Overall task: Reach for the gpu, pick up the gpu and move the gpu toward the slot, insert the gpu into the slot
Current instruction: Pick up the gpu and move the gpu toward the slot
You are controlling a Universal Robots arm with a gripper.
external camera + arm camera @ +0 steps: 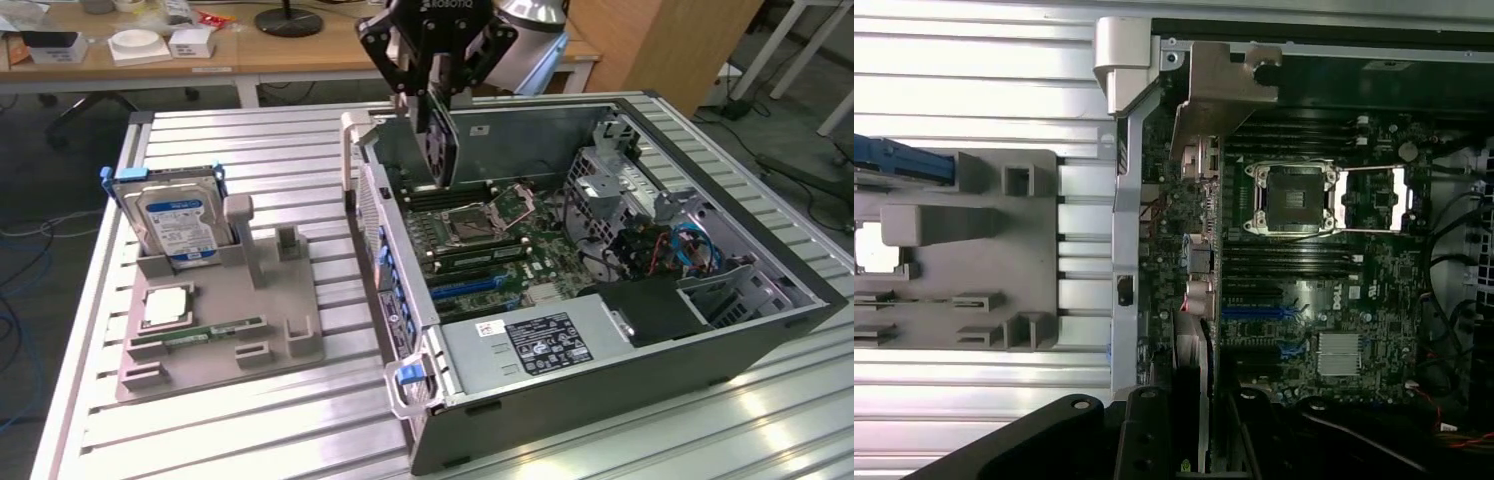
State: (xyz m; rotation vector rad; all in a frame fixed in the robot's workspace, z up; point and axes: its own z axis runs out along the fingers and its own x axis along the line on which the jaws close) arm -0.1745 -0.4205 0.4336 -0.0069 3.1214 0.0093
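Gpu [441,150] is hanging upright over the motherboard [534,250] inside the open case [747,340], the claw [434,100] pinching its upper edge; keeping it vertical, without twist, is advisable.

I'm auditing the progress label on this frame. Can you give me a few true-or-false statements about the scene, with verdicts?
1. The gripper holds the gpu on edge over the open computer case. True.
2. The gpu is seated in a slot on the motherboard. False: it hangs above the board, clamped in the gripper.
3. The hard drive stands upright in the grey fixture. True.
4. The hard drive sits inside the computer case. False: it is outside the case, on the exterior view's left.
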